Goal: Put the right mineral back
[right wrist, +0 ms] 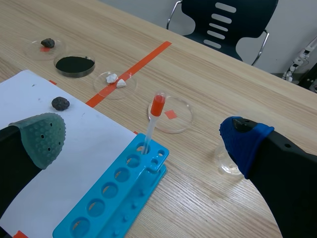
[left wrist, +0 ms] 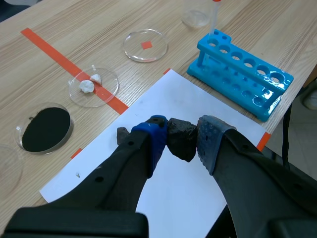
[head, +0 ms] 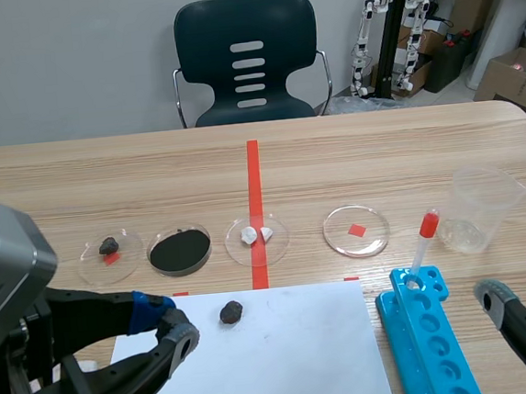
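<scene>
My left gripper (head: 168,322) (left wrist: 182,135) is shut on a dark, rough mineral (left wrist: 179,142), held well above the left part of the white paper (head: 287,361). A second, smaller dark mineral (head: 231,311) (left wrist: 122,133) (right wrist: 60,103) lies loose on the paper, just beyond the gripper. Behind the paper stand four petri dishes. The rightmost dish (head: 340,238) (left wrist: 133,49) (right wrist: 181,124) holds only a red mark. My right gripper (right wrist: 142,134) (head: 503,310) is open, raised at the table's right front, near the blue rack.
From the left, the other dishes hold a dark stone (head: 109,245), black powder (head: 180,249) and white pieces (head: 255,235). A blue tube rack (head: 427,339) carries a red-capped dropper (head: 423,238). A clear plastic cup (head: 485,207) stands behind it. A chair (head: 247,60) is across the table.
</scene>
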Controlling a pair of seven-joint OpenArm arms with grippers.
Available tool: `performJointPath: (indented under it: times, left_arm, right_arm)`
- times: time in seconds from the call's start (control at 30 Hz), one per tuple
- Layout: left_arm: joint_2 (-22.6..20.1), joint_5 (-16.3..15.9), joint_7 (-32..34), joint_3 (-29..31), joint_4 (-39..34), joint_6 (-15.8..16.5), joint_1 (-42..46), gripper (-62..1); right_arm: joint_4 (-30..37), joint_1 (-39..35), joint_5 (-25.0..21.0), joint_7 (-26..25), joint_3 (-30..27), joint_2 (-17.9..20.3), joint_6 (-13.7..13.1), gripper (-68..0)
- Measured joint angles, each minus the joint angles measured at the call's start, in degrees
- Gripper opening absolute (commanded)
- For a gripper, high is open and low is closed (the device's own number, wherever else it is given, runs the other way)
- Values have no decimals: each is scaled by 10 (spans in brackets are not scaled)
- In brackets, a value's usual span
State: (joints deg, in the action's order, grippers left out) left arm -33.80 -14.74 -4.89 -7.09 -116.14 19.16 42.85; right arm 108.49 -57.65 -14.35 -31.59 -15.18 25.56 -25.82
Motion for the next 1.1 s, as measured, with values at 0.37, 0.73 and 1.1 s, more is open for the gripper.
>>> performJointPath:
  times: [0.37,0.73,1.1]
  left_arm:
    - [0,15,-21,0,0,0,0,-477]
    - [0,15,-39,0,0,0,0,-477]
    - [3,13,-45,-2,0,0,0,-477]
  right_arm:
    - [0,0,0,0,0,0,0,4]
    - [0,0,0,0,0,0,0,4]
    - [0,0,0,0,0,0,0,4]
